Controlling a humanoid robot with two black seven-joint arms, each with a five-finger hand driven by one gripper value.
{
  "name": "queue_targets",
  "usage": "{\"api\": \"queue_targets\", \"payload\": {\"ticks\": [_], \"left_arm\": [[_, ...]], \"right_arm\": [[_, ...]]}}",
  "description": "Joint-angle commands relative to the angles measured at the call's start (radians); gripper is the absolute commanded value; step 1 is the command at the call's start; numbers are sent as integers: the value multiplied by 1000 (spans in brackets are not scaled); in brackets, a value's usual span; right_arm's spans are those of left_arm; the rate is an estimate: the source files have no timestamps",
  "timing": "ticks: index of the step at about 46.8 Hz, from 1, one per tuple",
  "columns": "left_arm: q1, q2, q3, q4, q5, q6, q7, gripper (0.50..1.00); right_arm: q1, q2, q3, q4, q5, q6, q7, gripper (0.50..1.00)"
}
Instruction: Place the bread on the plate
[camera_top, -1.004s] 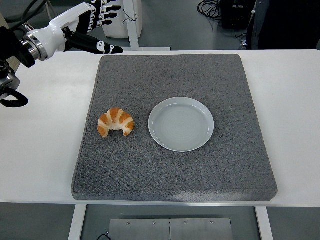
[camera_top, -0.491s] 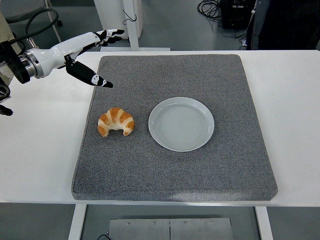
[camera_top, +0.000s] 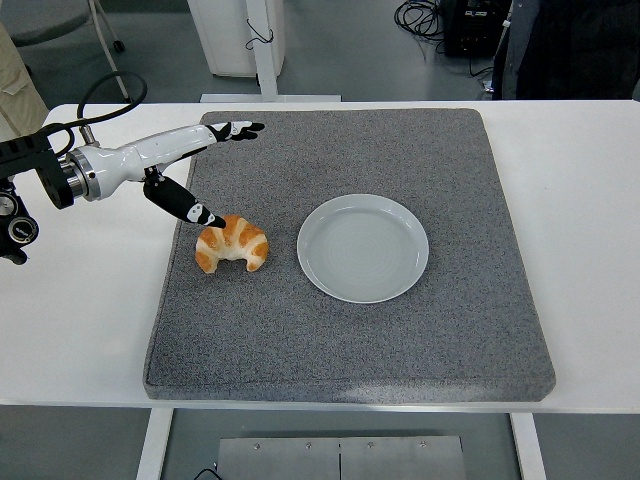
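A golden croissant lies on the left part of the grey mat. To its right sits a pale blue-white plate with nothing on it. My left hand reaches in from the left edge, low over the mat and just above and behind the croissant. Its fingers are spread wide: the thumb tip points down close to the croissant's upper left edge, and the other fingertips stretch rightward along the mat's far part. It holds nothing. My right hand does not show.
The mat rests on a white table. Beyond the far edge are a white post, cables on the floor and a dark-clothed person at the top right. A beige sleeve shows at the top left.
My left hand has come down and forward from the far left corner, toward the croissant. Its thumb now hangs right by the croissant's upper left. Croissant and plate have not moved.
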Motion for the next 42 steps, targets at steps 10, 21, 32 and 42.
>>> {"api": "queue_targets", "payload": {"ticks": [10, 21, 32, 42], "left_arm": [[57, -10, 1, 24, 106, 40, -85, 1000], [123, -60, 3, 110, 152, 79, -125, 995], [149, -88, 3, 170, 154, 106, -102, 995], [169, -111, 7, 210, 131, 108, -96, 995]], "right_arm": [[0, 0, 0, 0, 0, 0, 0, 1000], [0, 0, 0, 0, 0, 0, 0, 1000], [0, 0, 0, 0, 0, 0, 0, 1000], [0, 0, 0, 0, 0, 0, 0, 1000]]}}
